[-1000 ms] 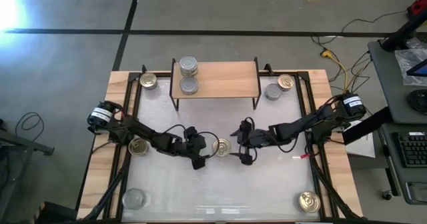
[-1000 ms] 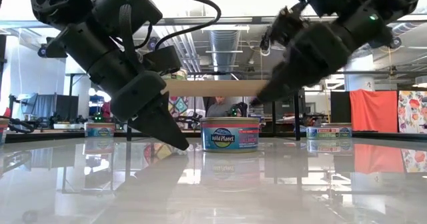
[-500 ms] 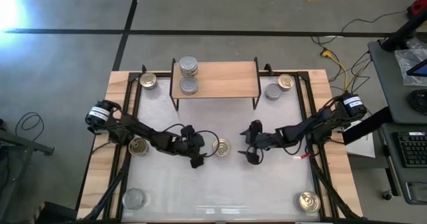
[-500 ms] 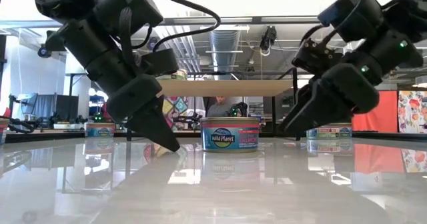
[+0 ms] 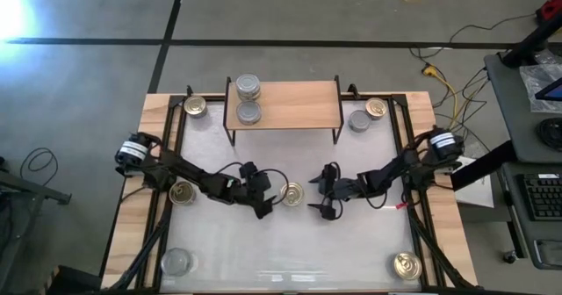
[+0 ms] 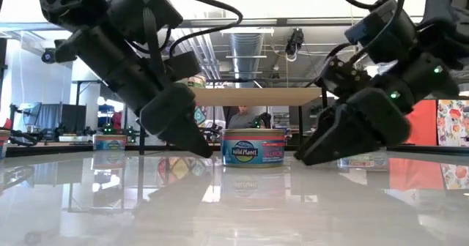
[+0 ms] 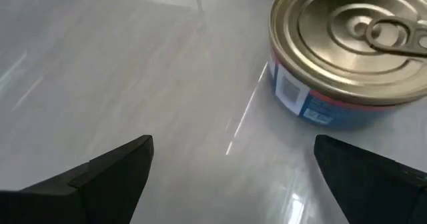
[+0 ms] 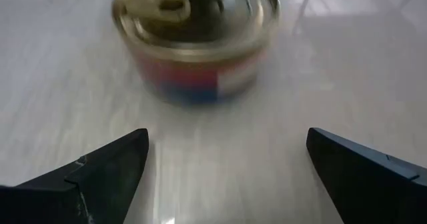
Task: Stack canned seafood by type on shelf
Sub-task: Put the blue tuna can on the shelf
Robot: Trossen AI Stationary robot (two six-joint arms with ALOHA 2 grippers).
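Moved since earlier frame: right tool (image 5: 318, 200) pulled back then swung low again toward centre tin; left tool (image 5: 266, 204) shifted only slightly, now closer to tin at its 9 o'clock side. Both tools wide, holding nothing, fingers (image 7: 107, 174) spread either side of wrist views.

Centre gold-top tin (image 5: 291, 193) sits on bench (image 5: 351, 251) between both tools, approx. mid-bench, blue/red label facing low cam (image 6: 253, 148). Right tool at tin's 3 o'clock, near but apart; left tool just beside, contact not clear.

Done so far, judging by layout: two silver-top tins (image 5: 248, 88) on shelf (image 5: 299, 104) at its 9 o'clock end, side by side or stacked – can't tell from above. Rest of shelf bare.

Left to do: most of job. Still on bench – gold tin (image 5: 195, 107) at 11 o'clock corner, silver (image 5: 358, 119) + gold (image 5: 376, 108) pair at 1 o'clock, gold tin (image 5: 183, 192) at 9 o'clock partly under left arm, silver tin (image 5: 176, 261) at 7 o'clock, gold tin (image 5: 406, 264) at 5 o'clock. No gold tins shelved yet. Roughly early stage; next likely grab of centre tin.
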